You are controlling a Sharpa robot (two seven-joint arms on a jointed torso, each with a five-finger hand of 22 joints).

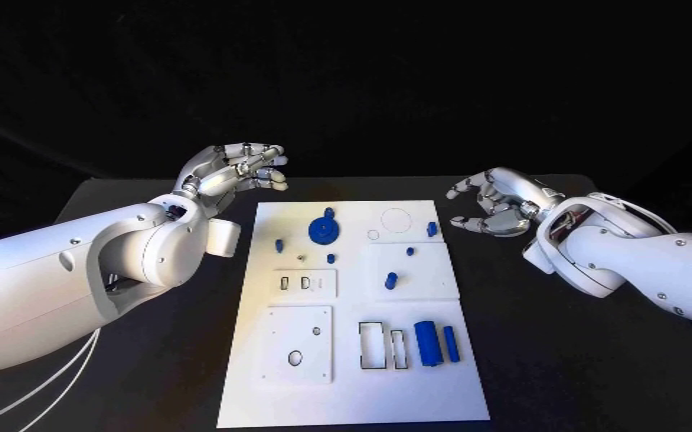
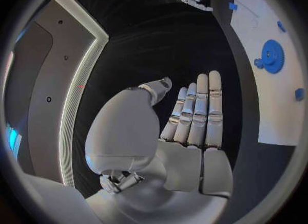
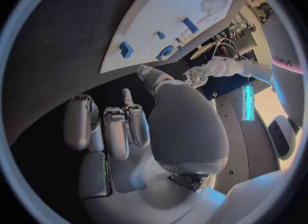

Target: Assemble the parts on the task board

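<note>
The white task board (image 1: 433, 297) lies in the middle of the black table. A blue gear (image 1: 326, 226) sits near its far edge, with small blue parts (image 1: 389, 279) scattered around it. Two blue cylinders (image 1: 427, 340) lie side by side near the board's right edge. My left hand (image 1: 235, 170) hovers off the board's far left corner, and its fingers (image 2: 199, 111) are stretched out and hold nothing. My right hand (image 1: 498, 202) hangs beside the board's far right corner, fingers loosely bent and apart, with nothing in them. The gear (image 2: 272, 56) also shows in the left wrist view.
Raised white plates with slots and holes (image 1: 300, 344) take up the board's near half, with a rectangular frame (image 1: 382, 345) next to the cylinders. A ring outline (image 1: 395, 219) marks the far right part. Bare black table (image 1: 562, 352) lies on both sides of the board.
</note>
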